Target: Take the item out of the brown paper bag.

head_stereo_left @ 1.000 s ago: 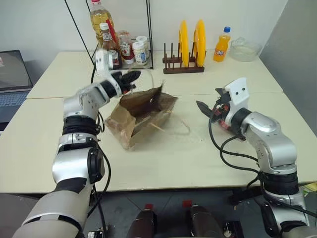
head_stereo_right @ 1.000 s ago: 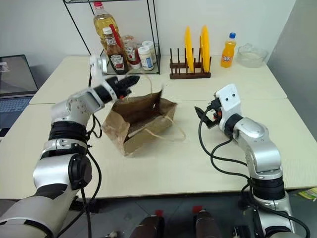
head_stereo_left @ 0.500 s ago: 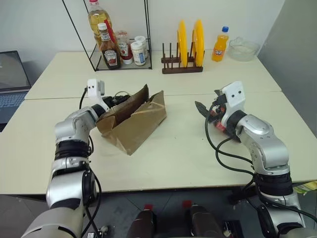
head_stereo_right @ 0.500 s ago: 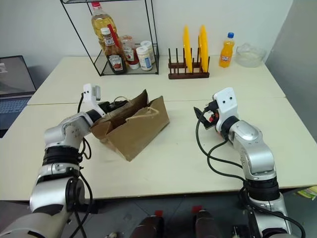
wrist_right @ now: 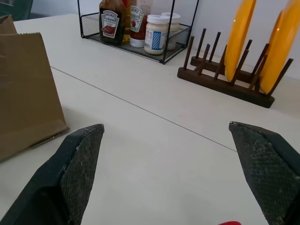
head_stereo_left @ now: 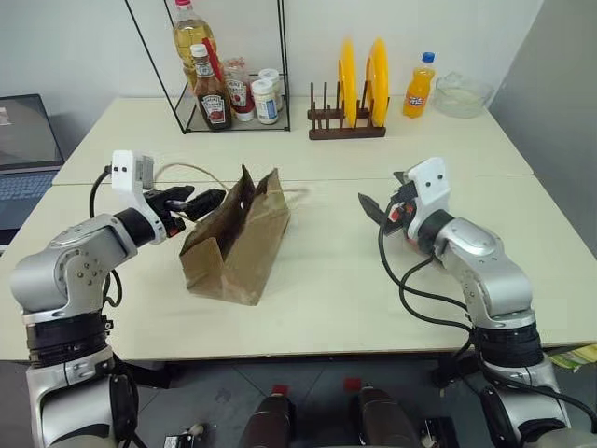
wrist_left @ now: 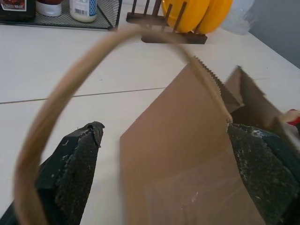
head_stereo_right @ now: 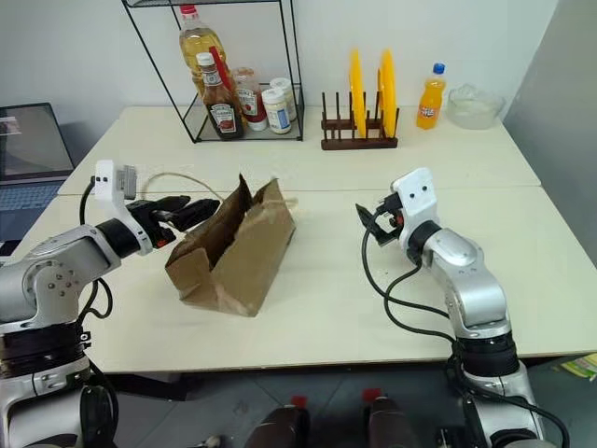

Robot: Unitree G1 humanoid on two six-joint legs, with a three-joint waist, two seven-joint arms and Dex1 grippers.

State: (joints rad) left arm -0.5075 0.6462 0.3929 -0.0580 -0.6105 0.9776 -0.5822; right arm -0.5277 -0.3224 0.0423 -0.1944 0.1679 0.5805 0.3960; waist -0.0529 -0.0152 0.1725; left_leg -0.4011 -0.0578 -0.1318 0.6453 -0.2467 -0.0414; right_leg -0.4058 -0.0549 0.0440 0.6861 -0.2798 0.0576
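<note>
The brown paper bag (head_stereo_left: 238, 241) rests creased on the cream table, its open mouth turned up toward my left gripper (head_stereo_left: 198, 201). That gripper is open just left of the mouth, with the bag's near wall (wrist_left: 187, 159) ahead of its spread fingers. One cord handle (wrist_left: 70, 79) arches over the left gripper; I cannot tell if it touches a finger. A small red patch (wrist_left: 293, 116) shows past the bag's rim; whether it is the item I cannot tell. My right gripper (head_stereo_left: 373, 205) is open and empty, well right of the bag.
At the table's back stand a wire rack of sauce bottles (head_stereo_left: 224, 89), a wooden rack with yellow plates (head_stereo_left: 359, 84), an orange drink bottle (head_stereo_left: 418, 86) and a glass bowl (head_stereo_left: 462, 91). A laptop (head_stereo_left: 23, 149) sits at the far left.
My left gripper has opened and drawn back to the left. The bag, held up tilted before, has dropped onto the table. The right arm has stayed put.
</note>
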